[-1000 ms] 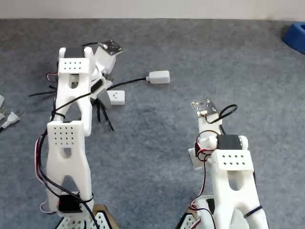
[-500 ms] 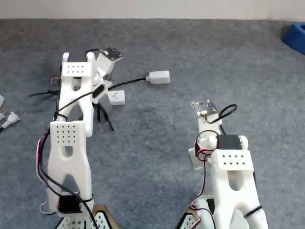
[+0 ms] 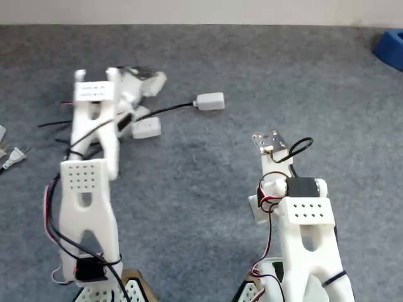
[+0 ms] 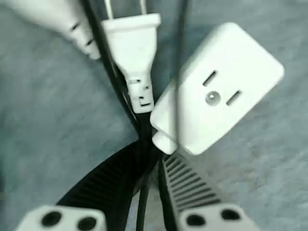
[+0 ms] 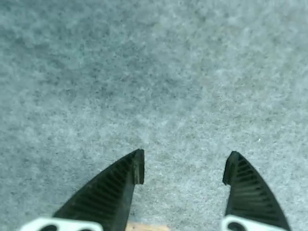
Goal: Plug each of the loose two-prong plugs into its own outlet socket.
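A white two-prong plug (image 4: 131,43) lies on the grey carpet with its black cord (image 4: 143,207) running back between my left gripper's fingers. My left gripper (image 4: 153,156) is shut on that cord just behind the plug. A white outlet socket (image 4: 221,106) sits right beside the plug, its slotted face up; from above the socket (image 3: 146,128) lies next to the left arm (image 3: 94,126). My right gripper (image 5: 185,166) hangs open over bare carpet, and the right gripper (image 3: 271,143) is well apart from the plugs.
A second white block (image 3: 210,101) on a black cord lies right of the left arm. Another loose plug (image 3: 12,157) rests at the left edge. A blue object (image 3: 390,47) sits at the far right corner. Another white piece (image 4: 53,19) lies beside the plug.
The left arm has swung a little to the left, and the white socket beside it has shifted left and tilted. The right arm has not moved.
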Controlling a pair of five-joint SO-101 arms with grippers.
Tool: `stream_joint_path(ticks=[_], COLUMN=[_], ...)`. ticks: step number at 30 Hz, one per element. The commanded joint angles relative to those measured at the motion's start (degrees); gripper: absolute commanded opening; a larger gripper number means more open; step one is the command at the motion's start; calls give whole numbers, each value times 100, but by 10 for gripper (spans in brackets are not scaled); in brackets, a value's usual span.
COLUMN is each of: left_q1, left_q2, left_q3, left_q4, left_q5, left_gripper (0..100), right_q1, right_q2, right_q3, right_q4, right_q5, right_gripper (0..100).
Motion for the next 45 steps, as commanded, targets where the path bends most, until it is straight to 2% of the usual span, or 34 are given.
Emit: stream_joint_path(ticks=[1, 9, 15, 21, 23, 29, 31, 36, 40, 43, 45], left_q1=[-1147, -2633, -3749, -4233, -4233, -4180, -4110, -3600, -2404, -1130, -198], left_q2=[-708, -1569, -1745, -1719, -1745, -1763, -1771, -1763, -1780, -1754, -1736], left_q3=[-40, -40, -40, 40, 180, 259, 251, -277, -919, -1455, -1631], left_q4=[18, 18, 18, 0, 0, 9, 9, 9, 9, 0, -9], left_q5=[-167, -607, -949, -1451, -1635, -1767, -1767, -1635, -62, 519, 659], left_gripper=[6, 6, 6, 16, 70, 341, 361, 314, 272, 245, 235], right_q1=[-31, -31, -31, -31, -31, -31, -31, -31, -31, -31, -31], right_q2=[-145, -101, -92, -92, -92, -92, -92, -92, -92, -92, -92], right_q3=[-66, -75, -75, -66, -48, -48, -57, -84, -101, -101, -101], right_q4=[57, 57, 57, 57, 57, 57, 57, 57, 48, 48, 48], right_q5=[53, 53, 53, 53, 62, 70, 70, 44, 35, 35, 35], right_gripper=[271, 271, 271, 271, 271, 271, 271, 271, 271, 271, 271])
